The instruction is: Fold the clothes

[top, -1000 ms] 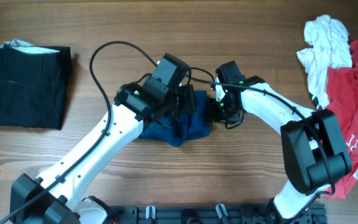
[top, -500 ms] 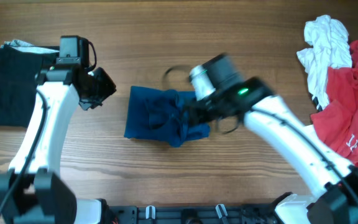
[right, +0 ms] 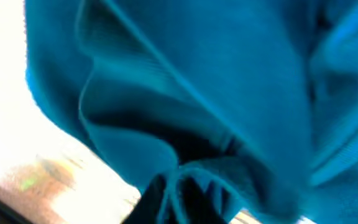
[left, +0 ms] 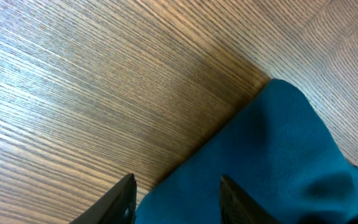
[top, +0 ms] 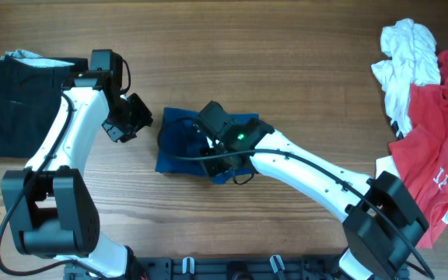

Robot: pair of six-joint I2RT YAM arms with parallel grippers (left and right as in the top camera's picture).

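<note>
Blue cloth was seen bunched at the middle of the wooden table (top: 286, 62): the blue shirt (top: 176, 148) was crumpled into a rough, uneven heap, one corner laid flat towards the left. The right gripper (top: 211, 153) was rising over the shirt's middle. In the right wrist view, which was blurred, creases of the blue shirt (right: 197, 74) were seen converging on the right gripper (right: 178, 193), and a pleat of cloth appeared pinched between its dark fingers.

The left gripper (top: 140, 118) was held just beside the shirt's left edge, above bare wood. In the left wrist view its fingers were seen spread apart, with nothing grasped by the left gripper (left: 178, 202); the rounded edge of the blue shirt (left: 278, 162) was seen lying flat on the wood beneath and beyond them.

At the table's far left a black garment (top: 26, 109) was laid folded into a neat rectangle, a strip of white cloth showing at its upper edge. At the far right, well apart from the shirt, a white garment (top: 404, 58) was heaped against a red garment (top: 434, 132), on which white lettering was partly visible.
</note>
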